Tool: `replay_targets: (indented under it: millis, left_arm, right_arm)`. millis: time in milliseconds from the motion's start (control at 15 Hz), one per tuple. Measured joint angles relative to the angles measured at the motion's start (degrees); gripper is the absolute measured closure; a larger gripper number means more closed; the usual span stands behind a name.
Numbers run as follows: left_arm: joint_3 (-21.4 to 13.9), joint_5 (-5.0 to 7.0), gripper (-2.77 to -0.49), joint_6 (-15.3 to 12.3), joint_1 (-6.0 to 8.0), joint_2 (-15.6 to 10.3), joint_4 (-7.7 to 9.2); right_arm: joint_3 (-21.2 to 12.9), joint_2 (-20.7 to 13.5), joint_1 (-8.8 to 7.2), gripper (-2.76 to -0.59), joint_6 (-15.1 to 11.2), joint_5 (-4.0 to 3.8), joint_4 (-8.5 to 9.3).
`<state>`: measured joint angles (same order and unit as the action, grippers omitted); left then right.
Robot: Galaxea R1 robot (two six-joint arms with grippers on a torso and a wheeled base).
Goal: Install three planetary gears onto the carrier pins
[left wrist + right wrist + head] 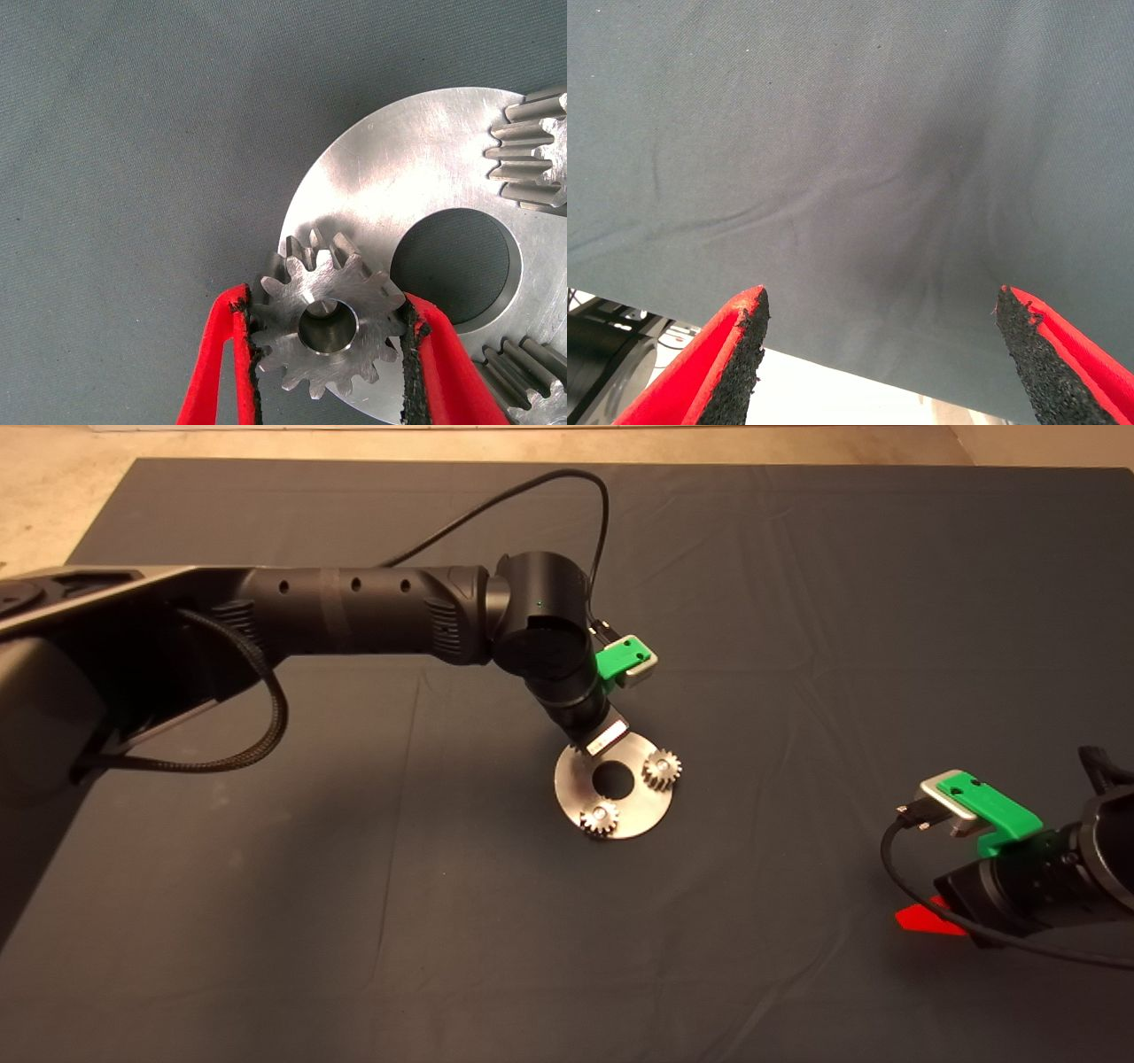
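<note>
The silver disc point(640, 808) with a large central hole lies mid-mat. Two planetary gears point(662, 768) point(600, 817) sit on carrier pins on it; both show partly in the left wrist view point(530, 146) point(532, 390). My left gripper point(595, 746) is over the disc's far left rim. In the left wrist view the left gripper point(326, 308) is shut on the third gear point(328, 329), held flat at the disc point(399, 168) rim. A silvery pin point(333, 319) shows through its bore. My right gripper point(926, 919) waits at the lower right, open and empty in its wrist view point(881, 354).
The dark mat point(354, 921) stretches around the disc. The left arm point(354, 611) reaches across from the left with a cable looping above it. The mat's edge and the floor show in the right wrist view point(833, 381).
</note>
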<state>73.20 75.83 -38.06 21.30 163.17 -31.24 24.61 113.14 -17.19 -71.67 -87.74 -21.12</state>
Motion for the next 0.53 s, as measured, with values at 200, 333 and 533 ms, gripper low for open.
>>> replay_targets:
  millis: [200, 333, 533]
  left_arm:
    - [0.0, -0.46, -0.64, 0.0, 0.00, -0.1, 0.00]
    - [0.0, -0.61, -0.65, 0.0, 0.00, -0.2, 0.02]
    - [0.0, -0.61, -0.65, 0.0, 0.00, -0.2, 0.02]
  right_arm:
    - [0.2, 0.0, 0.00, -1.90, 0.3, 0.01, 0.00]
    - [0.3, 0.0, 0.00, -1.90, 0.3, 0.00, -0.02]
    - [0.4, 0.0, 0.00, -1.90, 0.3, 0.00, -0.02]
